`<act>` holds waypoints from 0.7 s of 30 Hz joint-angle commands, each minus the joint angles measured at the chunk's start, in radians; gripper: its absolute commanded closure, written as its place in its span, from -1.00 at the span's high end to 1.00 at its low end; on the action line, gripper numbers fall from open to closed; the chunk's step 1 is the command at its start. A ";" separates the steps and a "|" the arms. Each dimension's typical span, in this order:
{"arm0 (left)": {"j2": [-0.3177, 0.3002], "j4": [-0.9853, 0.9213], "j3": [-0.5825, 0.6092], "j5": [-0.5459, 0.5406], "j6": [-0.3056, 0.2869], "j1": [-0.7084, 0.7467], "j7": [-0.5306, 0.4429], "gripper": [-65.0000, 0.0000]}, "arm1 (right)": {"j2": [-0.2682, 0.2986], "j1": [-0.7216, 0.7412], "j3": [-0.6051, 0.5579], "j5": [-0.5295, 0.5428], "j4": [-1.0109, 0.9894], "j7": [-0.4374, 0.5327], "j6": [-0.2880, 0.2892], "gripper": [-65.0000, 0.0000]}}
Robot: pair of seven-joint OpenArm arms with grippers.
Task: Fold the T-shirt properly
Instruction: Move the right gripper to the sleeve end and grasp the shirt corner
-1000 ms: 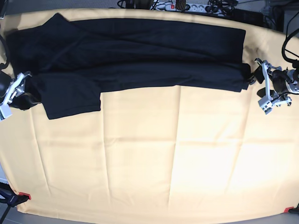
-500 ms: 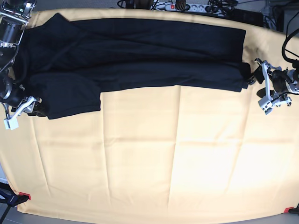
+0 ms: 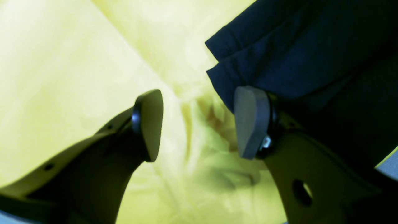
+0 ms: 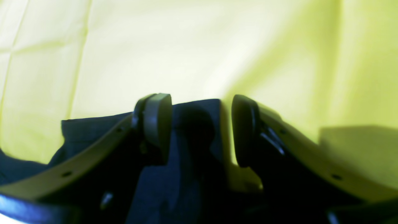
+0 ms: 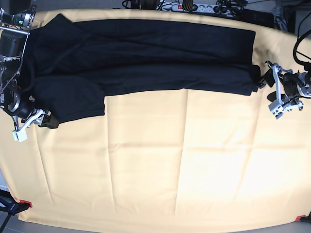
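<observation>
T-shirt (image 5: 141,53) corners sit by both arms' parted fingers (image 3: 248,121) (nothing gripped).

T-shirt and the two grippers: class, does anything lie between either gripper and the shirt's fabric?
Nothing visible does. The left gripper hangs open by the T-shirt edge above bare tablecloth; the right gripper is open over the sleeve corner.

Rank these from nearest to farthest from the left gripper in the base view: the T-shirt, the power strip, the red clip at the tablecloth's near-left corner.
From the left gripper, at the view's right edge:
1. T-shirt: its right end lies right beside the gripper.
2. Power strip: beyond the table's far edge, up and to the left.
3. Red clip: at the near-left corner, diagonally across the tablecloth.
</observation>
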 commanded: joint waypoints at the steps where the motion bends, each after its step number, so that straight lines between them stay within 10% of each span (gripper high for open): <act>1: -0.027 0.009 -0.015 -0.005 0.004 -0.011 -0.010 0.13 | 0.012 0.005 -0.003 -0.008 0.004 -0.063 0.009 0.03; 7: -0.027 0.009 -0.015 -0.005 0.004 -0.011 -0.011 0.13 | 0.012 0.005 -0.003 0.093 0.004 -0.121 0.025 -0.05; 12: -0.027 0.009 -0.015 -0.006 0.004 -0.011 -0.011 0.13 | 0.016 0.007 -0.003 0.093 0.011 -0.095 0.025 -0.99; 21: -0.027 0.009 -0.015 -0.006 0.004 -0.011 -0.018 0.14 | 0.060 0.021 -0.002 0.192 0.212 -0.197 0.025 -1.00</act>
